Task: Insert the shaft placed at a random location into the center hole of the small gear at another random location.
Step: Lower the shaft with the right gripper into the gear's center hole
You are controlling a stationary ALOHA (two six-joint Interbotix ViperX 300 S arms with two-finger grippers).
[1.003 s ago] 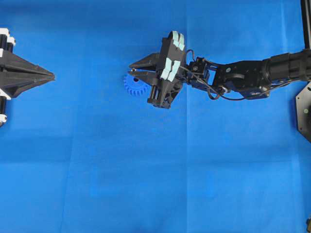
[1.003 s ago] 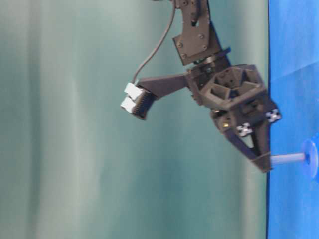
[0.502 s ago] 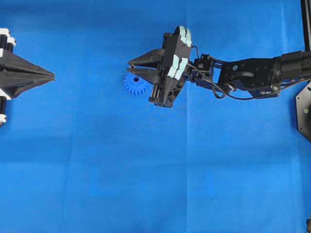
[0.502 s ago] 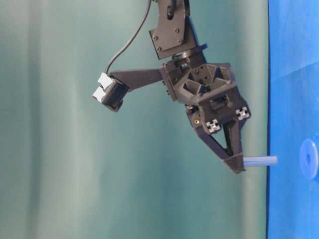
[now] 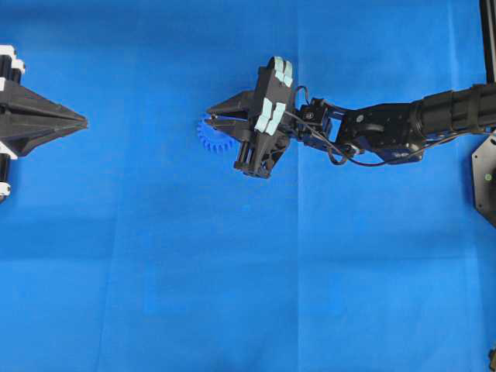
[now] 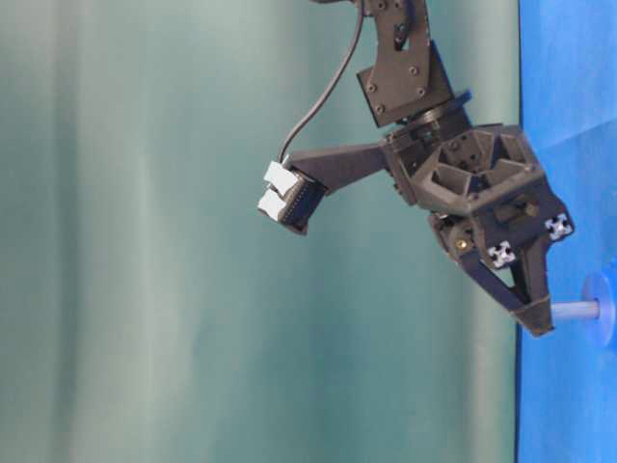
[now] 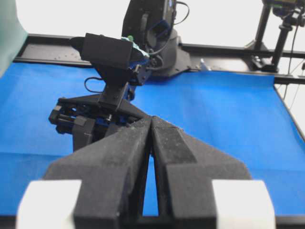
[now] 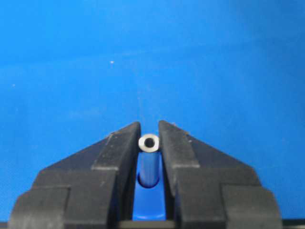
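Note:
My right gripper (image 5: 209,116) is shut on the shaft (image 6: 576,310), a thin grey pin held upright. In the table-level view the pin's lower end meets the hub of the small blue gear (image 6: 605,309). The center hole is hidden by the pin. In the overhead view the gear (image 5: 206,135) lies partly under the right fingers. In the right wrist view the shaft's ring-shaped top end (image 8: 149,142) sits pinched between the jaws of the right gripper (image 8: 149,126). My left gripper (image 5: 82,122) is shut and empty at the far left, and its tips meet in the left wrist view (image 7: 151,119).
The blue mat (image 5: 248,271) covers the table. The right arm (image 5: 387,128) reaches in from the right edge. A black mount (image 5: 484,178) stands at the right edge. The right arm's body (image 7: 112,52) fills the middle of the left wrist view.
Half a second ago the right gripper held the shaft lifted clear of the gear. It has since come back down, and the shaft's end meets the hub again. The left gripper has not moved.

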